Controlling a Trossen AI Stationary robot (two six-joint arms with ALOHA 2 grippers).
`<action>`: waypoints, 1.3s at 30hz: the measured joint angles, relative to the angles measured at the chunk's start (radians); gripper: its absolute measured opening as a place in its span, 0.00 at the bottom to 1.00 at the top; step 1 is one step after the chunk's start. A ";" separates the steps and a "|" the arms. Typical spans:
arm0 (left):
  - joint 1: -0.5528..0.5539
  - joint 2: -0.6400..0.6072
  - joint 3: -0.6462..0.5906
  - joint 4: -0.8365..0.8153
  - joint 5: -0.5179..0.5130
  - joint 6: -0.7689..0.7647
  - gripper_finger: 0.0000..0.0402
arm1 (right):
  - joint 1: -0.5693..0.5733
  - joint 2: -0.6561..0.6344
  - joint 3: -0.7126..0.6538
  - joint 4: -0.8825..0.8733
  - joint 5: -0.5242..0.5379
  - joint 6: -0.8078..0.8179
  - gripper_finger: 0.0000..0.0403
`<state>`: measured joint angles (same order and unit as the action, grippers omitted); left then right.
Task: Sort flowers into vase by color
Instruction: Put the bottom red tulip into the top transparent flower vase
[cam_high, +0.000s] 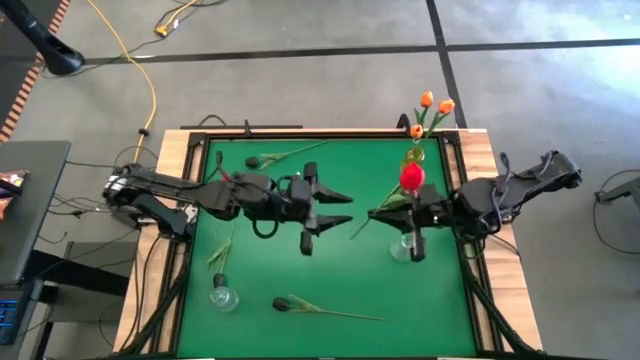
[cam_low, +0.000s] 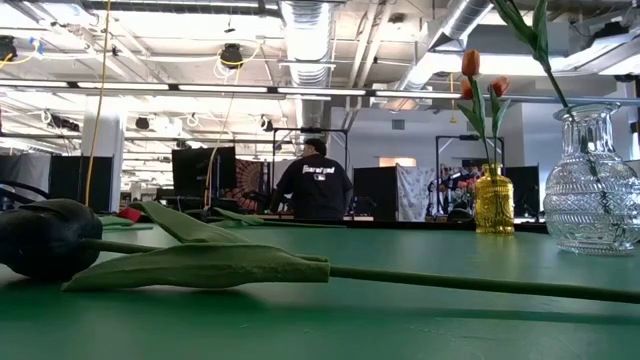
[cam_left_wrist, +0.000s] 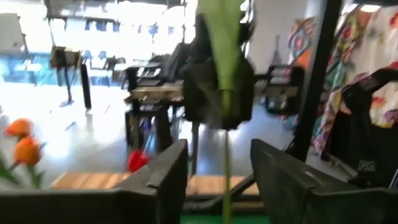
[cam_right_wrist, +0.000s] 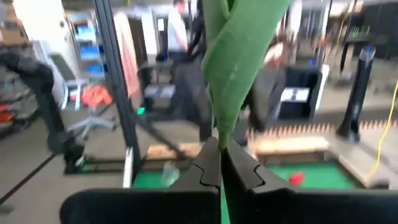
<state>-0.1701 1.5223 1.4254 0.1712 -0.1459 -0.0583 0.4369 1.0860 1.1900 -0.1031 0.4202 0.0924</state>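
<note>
Above the green desk (cam_high: 300, 270), the right claw (cam_high: 374, 213) is pressed together, pinching the stem of a red tulip (cam_high: 411, 177) held midair near the clear vase (cam_high: 404, 247), while the left claw (cam_high: 345, 208) is spread just opposite.

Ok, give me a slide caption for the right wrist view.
Right pincer shut on the green stem of a red flower, held upright above the green table.

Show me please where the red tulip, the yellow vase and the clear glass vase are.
red tulip (cam_high: 411, 177): high view, on its head.
yellow vase (cam_low: 493, 202): low view, on its body.
clear glass vase (cam_low: 590, 195): low view, on its round belly.
</note>
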 joint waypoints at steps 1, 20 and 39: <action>0.007 -0.014 0.000 -0.037 -0.001 -0.008 0.44 | 0.009 -0.006 0.022 -0.067 -0.008 0.027 0.06; 0.091 -0.066 0.000 -0.216 -0.057 -0.036 0.48 | 0.558 -0.205 -0.043 -0.874 0.615 0.751 0.06; 0.119 -0.063 0.000 -0.226 -0.056 -0.064 0.48 | 0.542 -0.223 -0.282 -0.848 0.783 0.908 0.06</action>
<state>-0.0513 1.4593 1.4258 -0.0551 -0.2022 -0.1220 0.9787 0.8635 0.9083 -0.9510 1.2034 1.0001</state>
